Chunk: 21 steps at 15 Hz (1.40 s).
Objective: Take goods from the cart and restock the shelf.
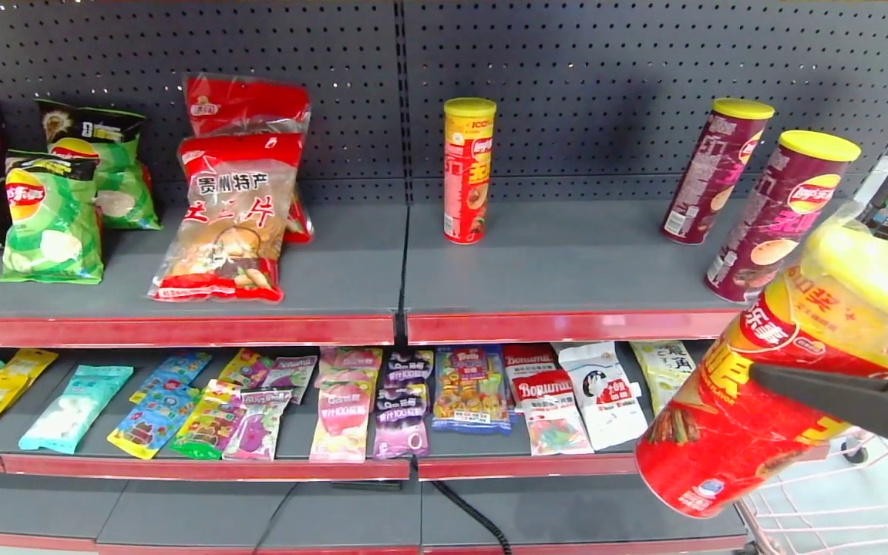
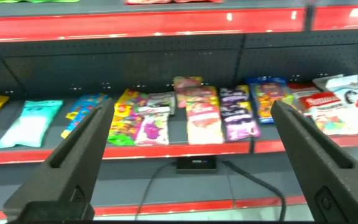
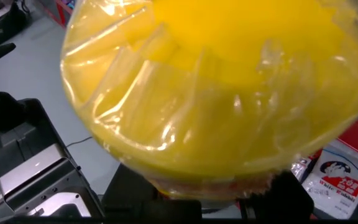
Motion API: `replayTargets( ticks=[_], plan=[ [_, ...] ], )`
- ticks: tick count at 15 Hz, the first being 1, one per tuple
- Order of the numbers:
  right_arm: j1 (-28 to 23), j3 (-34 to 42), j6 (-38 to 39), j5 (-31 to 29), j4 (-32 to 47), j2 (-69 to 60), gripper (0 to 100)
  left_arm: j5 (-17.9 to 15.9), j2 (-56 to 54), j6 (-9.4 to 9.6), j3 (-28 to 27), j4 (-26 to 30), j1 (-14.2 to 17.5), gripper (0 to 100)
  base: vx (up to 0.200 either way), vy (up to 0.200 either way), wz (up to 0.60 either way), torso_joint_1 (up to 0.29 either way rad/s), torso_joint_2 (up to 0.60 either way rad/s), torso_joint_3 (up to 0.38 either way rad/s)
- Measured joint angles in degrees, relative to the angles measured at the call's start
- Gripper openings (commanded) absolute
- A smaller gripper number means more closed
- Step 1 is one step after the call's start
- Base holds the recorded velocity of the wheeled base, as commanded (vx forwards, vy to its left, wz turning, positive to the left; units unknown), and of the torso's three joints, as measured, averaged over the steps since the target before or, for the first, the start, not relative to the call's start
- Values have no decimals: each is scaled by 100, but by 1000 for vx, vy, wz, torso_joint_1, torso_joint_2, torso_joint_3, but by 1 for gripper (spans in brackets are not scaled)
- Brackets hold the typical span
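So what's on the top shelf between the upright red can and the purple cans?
Bare grey shelf from the red can to the nearest purple can, per the head view.

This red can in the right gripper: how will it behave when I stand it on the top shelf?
The red can is tall and narrow, so it will probably tip if released tilted, as it is now. Round-sided, it would likely roll. Its loose plastic wrap may be slippery.

Red chip can (image 1: pixel 721 432), film-wrapped yellow lid, tilted in mid-air before the shelf (image 1: pixel 567 262).
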Motion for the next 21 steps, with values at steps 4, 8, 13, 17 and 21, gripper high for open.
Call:
replayTargets(
  ticks=[4,8,13,17,21],
  plan=[
    [1,50,2,5,-2,-35,0,2,0,-6,0,-4,0,100,0,0,0,0,0,0],
    [9,88,0,2,0,-85,0,0,-2,-4,0,-1,-4,100,50,0,0,2,1,2],
    [4,173,0,-2,9,-163,0,0,0,-2,0,-1,0,100,200,0,0,2,0,7],
    [9,165,0,0,2,-171,0,0,-2,0,0,-1,2,100,200,0,0,4,4,2],
    [6,149,0,-4,0,-171,0,0,0,-6,0,-1,-2,100,0,0,0,0,0,0]
  ],
)
